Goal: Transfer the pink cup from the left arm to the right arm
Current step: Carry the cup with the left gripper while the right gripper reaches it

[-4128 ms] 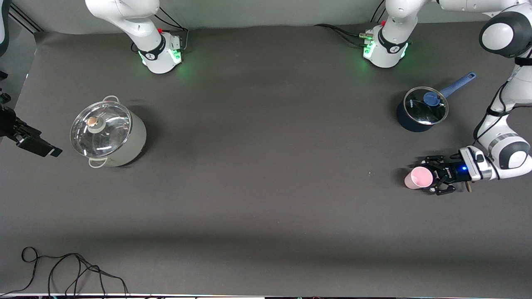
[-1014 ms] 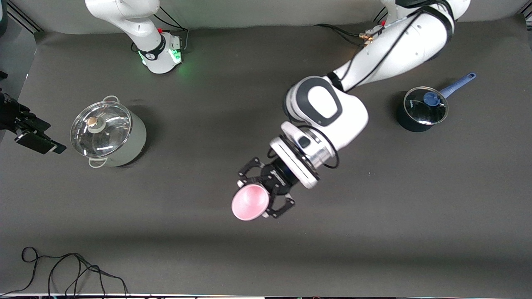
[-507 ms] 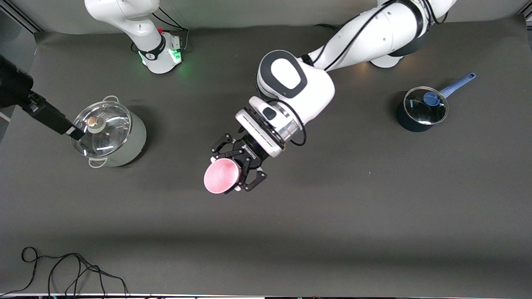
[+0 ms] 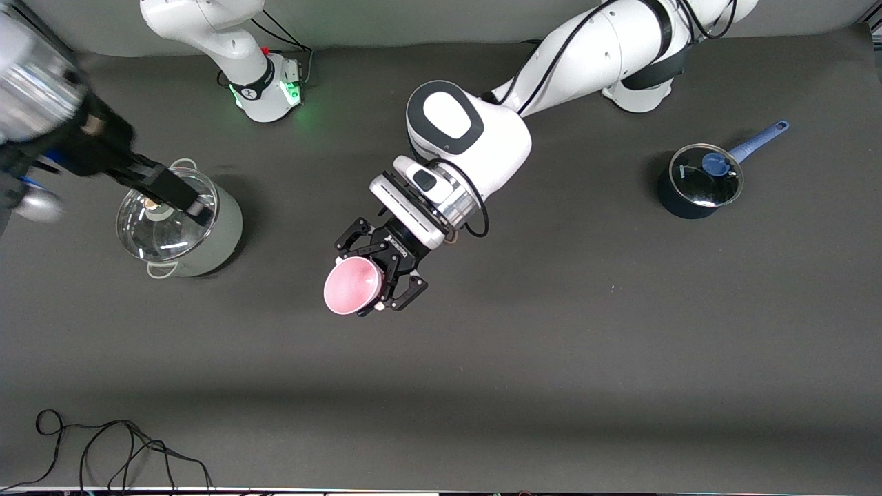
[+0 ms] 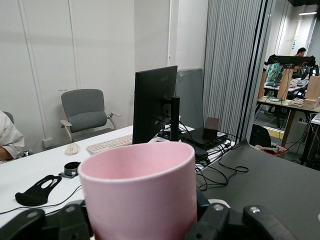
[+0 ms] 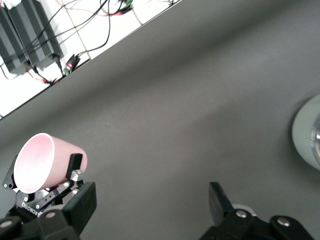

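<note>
The pink cup [image 4: 353, 287] hangs over the middle of the table, tipped with its open mouth up toward the front camera. My left gripper [image 4: 374, 278] is shut on it, black fingers [image 4: 408, 292] clasping its sides. In the left wrist view the pink cup [image 5: 140, 192] fills the space between the left gripper's [image 5: 145, 222] jaws. My right gripper [image 4: 193, 203] hovers over the large pot, apart from the cup. In the right wrist view the right gripper [image 6: 150, 205] stands open and holds nothing, and the pink cup [image 6: 45, 162] shows farther off in the other gripper.
A large pale pot with a glass lid [image 4: 179, 220] stands toward the right arm's end of the table. A small blue saucepan with a lid [image 4: 696, 182] stands toward the left arm's end. A black cable [image 4: 117, 448] lies by the table's front edge.
The left arm has carried the cup from the left arm's end to the table's middle, toward the large pot. The right gripper has swung in from the table's edge over the large pot.
</note>
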Action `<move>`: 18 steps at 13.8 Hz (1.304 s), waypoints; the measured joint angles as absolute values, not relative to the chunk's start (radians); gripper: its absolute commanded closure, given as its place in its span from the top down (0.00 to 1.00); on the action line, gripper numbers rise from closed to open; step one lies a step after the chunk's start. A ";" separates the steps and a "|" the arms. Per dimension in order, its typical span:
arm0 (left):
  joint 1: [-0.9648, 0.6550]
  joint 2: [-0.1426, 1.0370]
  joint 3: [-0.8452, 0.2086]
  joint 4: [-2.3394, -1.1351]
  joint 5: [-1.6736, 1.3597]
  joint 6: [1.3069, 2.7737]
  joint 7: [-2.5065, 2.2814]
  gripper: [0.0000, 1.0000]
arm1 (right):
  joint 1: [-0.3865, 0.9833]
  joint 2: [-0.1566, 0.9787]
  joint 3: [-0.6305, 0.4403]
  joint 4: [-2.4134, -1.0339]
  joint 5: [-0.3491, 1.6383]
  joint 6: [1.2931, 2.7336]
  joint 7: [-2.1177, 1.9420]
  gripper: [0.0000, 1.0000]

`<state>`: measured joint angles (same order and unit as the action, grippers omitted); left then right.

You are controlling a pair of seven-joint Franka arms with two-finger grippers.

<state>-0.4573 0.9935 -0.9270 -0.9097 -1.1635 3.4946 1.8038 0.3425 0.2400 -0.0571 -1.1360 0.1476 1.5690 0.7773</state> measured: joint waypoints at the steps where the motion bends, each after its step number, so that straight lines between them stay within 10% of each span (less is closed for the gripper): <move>1: -0.459 0.993 -0.926 -0.908 -1.164 3.495 1.803 0.00 | 0.371 0.285 -0.057 -1.100 0.142 1.569 0.783 0.99; 18: -0.484 0.993 -0.923 -0.903 -1.163 3.495 1.790 0.00 | 0.488 0.428 -0.070 -0.993 0.136 1.675 0.887 0.99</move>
<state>-0.4836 0.9935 -0.9234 -0.9033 -1.1635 3.4946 1.7897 0.4875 0.4275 -0.0695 -0.9933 0.1362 1.6752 0.8868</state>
